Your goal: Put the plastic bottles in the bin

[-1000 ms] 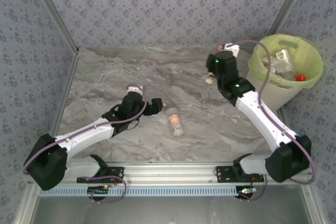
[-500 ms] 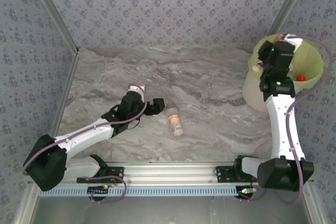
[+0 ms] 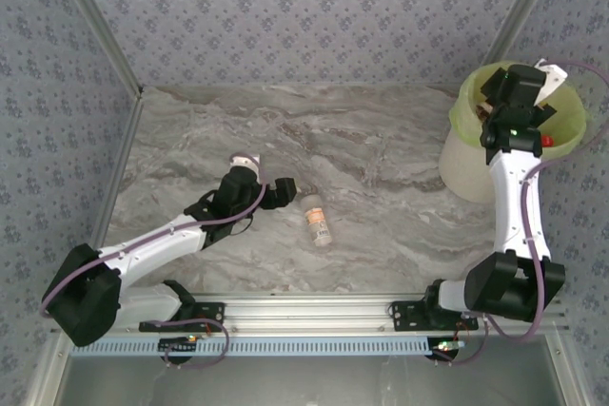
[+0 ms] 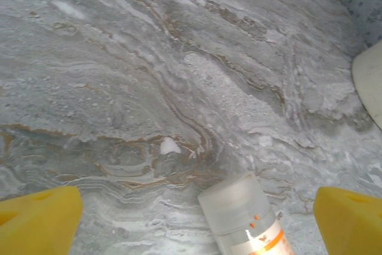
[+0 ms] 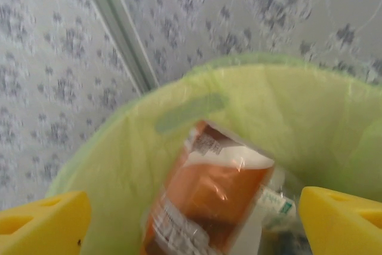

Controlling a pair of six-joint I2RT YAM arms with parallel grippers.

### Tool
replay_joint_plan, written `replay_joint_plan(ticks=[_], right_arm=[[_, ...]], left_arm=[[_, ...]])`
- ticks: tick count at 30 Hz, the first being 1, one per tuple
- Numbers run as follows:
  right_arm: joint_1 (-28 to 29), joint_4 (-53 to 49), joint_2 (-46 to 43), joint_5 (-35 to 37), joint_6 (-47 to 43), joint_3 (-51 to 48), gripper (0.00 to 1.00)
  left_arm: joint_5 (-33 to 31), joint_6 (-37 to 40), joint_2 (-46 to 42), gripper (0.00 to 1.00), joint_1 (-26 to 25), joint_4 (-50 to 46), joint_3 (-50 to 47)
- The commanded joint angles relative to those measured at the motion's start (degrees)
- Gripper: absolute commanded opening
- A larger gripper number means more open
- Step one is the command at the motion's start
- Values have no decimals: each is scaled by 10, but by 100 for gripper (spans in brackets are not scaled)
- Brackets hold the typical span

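One bottle (image 3: 319, 221) lies on the bench (image 3: 381, 168) beyond and below the spread fingers (image 4: 42, 222) of your left end effector (image 3: 284, 193), where a close now would not touch it, while farther off your right end effector (image 3: 514, 92) hangs open over the bin (image 3: 464, 164), an orange-labelled bottle (image 5: 209, 201) beneath it.

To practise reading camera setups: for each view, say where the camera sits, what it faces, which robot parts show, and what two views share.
Top external: fixed above and behind the bases, looking down on the marble table; both arms, left pincer, right pincer over the bin.
Left wrist: low, facing along the table at the lying bottle; yellow fingertips.
Right wrist: above the bin, looking in at an orange bottle; yellow fingertips.
Shared: the lying bottle, top external and left wrist.
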Motion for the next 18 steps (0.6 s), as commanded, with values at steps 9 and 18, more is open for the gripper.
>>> replay_joint_plan(ticks=[9, 18], right_arm=[[196, -126, -157, -183, -50, -83, 95], [414, -141, -76, -167, -21, -170, 100]], left_arm=[[-173, -65, -46, 99, 4, -111, 5], [-237, -113, -87, 99, 15, -173, -9]])
